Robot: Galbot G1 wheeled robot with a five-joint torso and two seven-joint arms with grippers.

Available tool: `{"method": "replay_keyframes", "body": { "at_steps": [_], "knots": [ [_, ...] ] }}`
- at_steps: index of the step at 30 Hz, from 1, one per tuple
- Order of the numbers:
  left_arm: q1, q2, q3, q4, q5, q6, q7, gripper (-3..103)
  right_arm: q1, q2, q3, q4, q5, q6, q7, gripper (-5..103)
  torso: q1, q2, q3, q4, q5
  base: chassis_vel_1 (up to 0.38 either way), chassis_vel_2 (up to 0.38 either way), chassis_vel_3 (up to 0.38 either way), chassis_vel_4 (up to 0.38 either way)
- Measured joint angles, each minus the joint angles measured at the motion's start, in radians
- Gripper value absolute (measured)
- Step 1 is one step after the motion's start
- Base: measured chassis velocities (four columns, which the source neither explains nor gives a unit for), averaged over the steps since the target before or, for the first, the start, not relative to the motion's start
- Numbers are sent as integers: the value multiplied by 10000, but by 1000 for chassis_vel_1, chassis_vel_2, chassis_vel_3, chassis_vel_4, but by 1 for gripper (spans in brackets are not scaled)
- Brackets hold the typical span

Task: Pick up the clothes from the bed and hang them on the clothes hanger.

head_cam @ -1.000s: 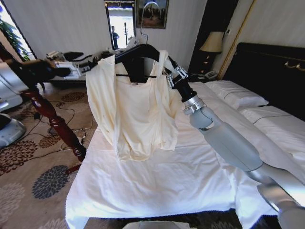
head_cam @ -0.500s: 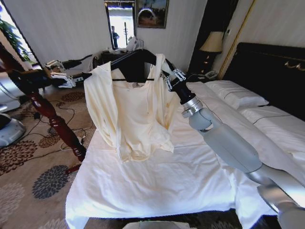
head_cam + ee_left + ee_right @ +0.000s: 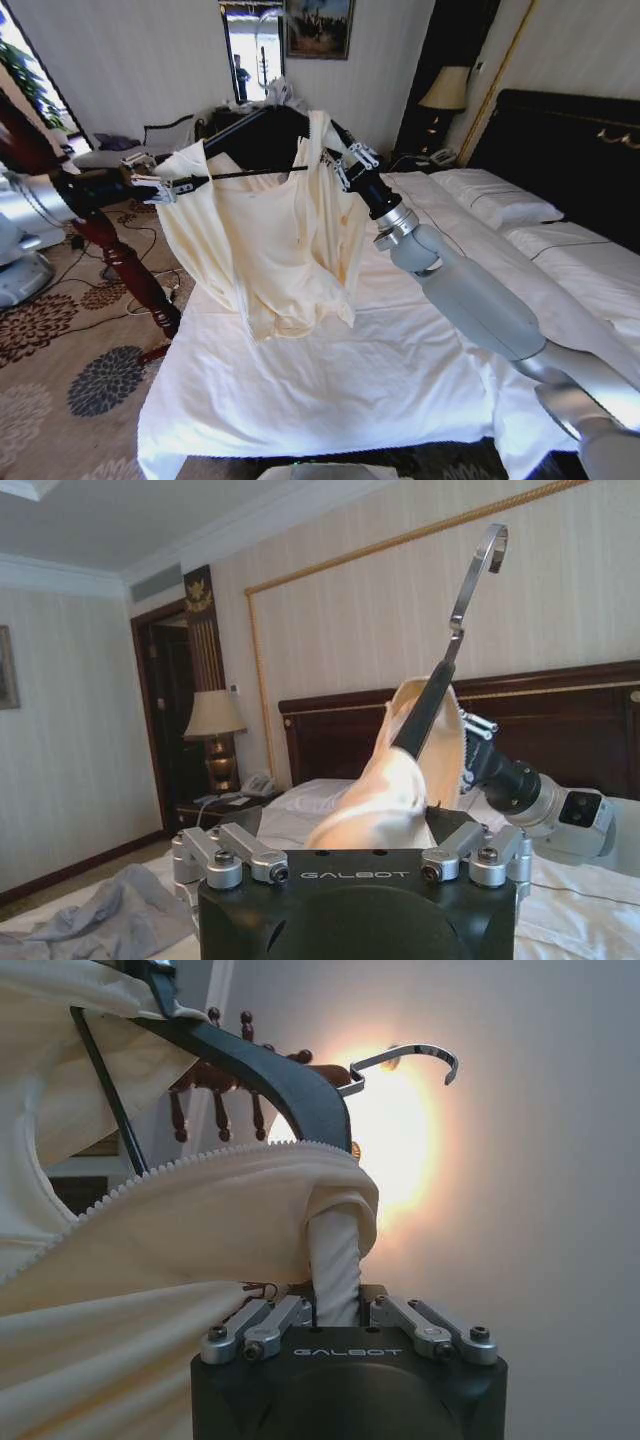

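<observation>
Shirt (image 3: 270, 240) is held up off the bed (image 3: 380, 380), draped over the black clothes hanger (image 3: 262, 128), with its hem dangling just above the white duvet. The hanger is gripped at one end: the left gripper (image 3: 165, 182) is at about 9 o'clock from the shirt and is open around the hanger's left tip where the fabric wraps it, while the right gripper (image 3: 335, 160) sits at roughly 2 o'clock and is clamped on the right shoulder, with a fold of shirt pinched between its fingers (image 3: 262, 1326) in the right wrist view. The silver hook (image 3: 405, 1058) is seen sticking up past the hanger's peak there.

Compared with a second ago, the whole bundle has been tilted: the left end is dropped lower and swung out towards 9 o'clock, so the hanger's bottom bar is slanted now rather than level. The shirt is pulled wider and hangs more skewed. The dark red wooden stand (image 3: 105, 245) is found at 8 o'clock, just behind the left arm.
</observation>
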Motion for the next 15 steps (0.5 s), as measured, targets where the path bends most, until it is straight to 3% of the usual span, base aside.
{"method": "replay_keyframes", "body": {
  "at_steps": [3,5,7,10,11,15],
  "knots": [
    [68,26,59,-137,56,12,-19,86,-82,58,-82,58,-81,18,-43,19,0,0,0,1,1,0,0,0,0],
    [134,53,142,-273,120,13,-43,77,-88,103,-180,55,-121,12,-65,19,0,1,0,1,-1,0,0,0,0],
    [165,63,178,-388,125,1,-20,77,-70,136,-245,54,-149,42,-88,19,-1,0,-1,-1,0,0,0,0,0],
    [241,70,278,-512,157,-11,-67,60,113,200,-409,-23,-160,79,-93,20,0,1,0,1,-1,0,0,0,0],
    [241,70,278,-512,157,-11,-67,60,113,200,-409,-23,-160,79,-93,20,0,1,0,1,-1,0,0,0,0],
    [260,28,328,-530,85,-32,-129,43,229,238,-500,-120,-157,90,-85,20,0,0,0,2,-1,0,0,0,0]
  ]
}}
